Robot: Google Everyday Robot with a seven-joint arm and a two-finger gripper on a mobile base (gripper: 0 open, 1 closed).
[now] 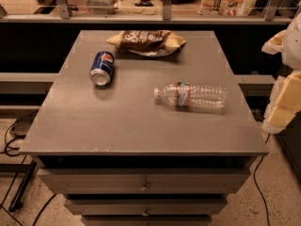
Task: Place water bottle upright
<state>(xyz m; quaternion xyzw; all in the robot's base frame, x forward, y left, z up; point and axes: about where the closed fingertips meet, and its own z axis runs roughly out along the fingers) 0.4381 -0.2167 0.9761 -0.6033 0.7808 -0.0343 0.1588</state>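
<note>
We see the water bottle (190,96) lying on its side on the grey table (141,126), in the right half and about midway between the front and back edges. Its white cap (157,93) points left, toward the middle of the table, and its base points toward the right edge. The red, white and teal label band (183,95) wraps the bottle near the cap end; the rest of the body is clear and ribbed. The bottle lies apart from everything else on the table.

The hand (283,105) shows as pale white and yellowish shapes at the right border of the view, beyond the table's right edge and partly cut off there. It is apart from the bottle, off to the side of the bottle's base end. We cannot tell whether it is wide or narrow.

A blue Pepsi can (102,68) lies on its side in the back left part of the table, its silver end turned toward the front, well apart from the bottle. A brown and yellow snack bag (146,41) lies flat near the back edge, about at the middle.

Below the tabletop we see stacked drawers (145,181) with small knobs. Dark cables (9,140) trail over the speckled floor at the left
</note>
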